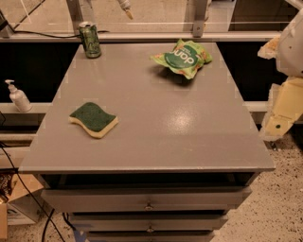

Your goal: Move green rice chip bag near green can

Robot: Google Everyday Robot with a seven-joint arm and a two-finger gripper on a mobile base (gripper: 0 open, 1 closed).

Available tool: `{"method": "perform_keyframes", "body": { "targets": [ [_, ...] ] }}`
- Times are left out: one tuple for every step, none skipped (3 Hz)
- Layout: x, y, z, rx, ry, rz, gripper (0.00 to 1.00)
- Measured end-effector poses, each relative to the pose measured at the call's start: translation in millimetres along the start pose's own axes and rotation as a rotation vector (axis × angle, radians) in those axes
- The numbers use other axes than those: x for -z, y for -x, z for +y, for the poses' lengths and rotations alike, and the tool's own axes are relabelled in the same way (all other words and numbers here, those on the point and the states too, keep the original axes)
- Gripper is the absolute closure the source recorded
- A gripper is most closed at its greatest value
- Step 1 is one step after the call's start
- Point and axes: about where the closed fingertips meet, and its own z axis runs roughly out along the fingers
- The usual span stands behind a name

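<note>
A large part of the gripper [126,9] shows, at the right edge and beside the right side of the worktop [156,132]. The jaws are open.

Seen from the jaws, the green rice chip bag [182,58] lies toward the back and to the left in the camera view, flat on the worktop. The green can [90,40] stands upright to the left of the jaws, well apart from the bag. The sponge [93,119] sits farther forward on the left.

We judge the bag light, soft and crinkly, with a slick film that gives under pressure and may slip. We would pinch it across its puffed middle or a bunched edge, and press gently so the chips inside are not crushed. Being light, it may swing or sag once it is lifted.
</note>
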Motion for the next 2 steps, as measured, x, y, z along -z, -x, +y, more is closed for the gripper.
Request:
{"method": "perform_keyframes", "body": {
  "targets": [
    [-4.5,4.8,-3.0,0.007,-0.007,-0.014,0.0],
    [-22.1,12.4,-10.3,-0.006,0.001,-0.089,0.0]
  ]
}}
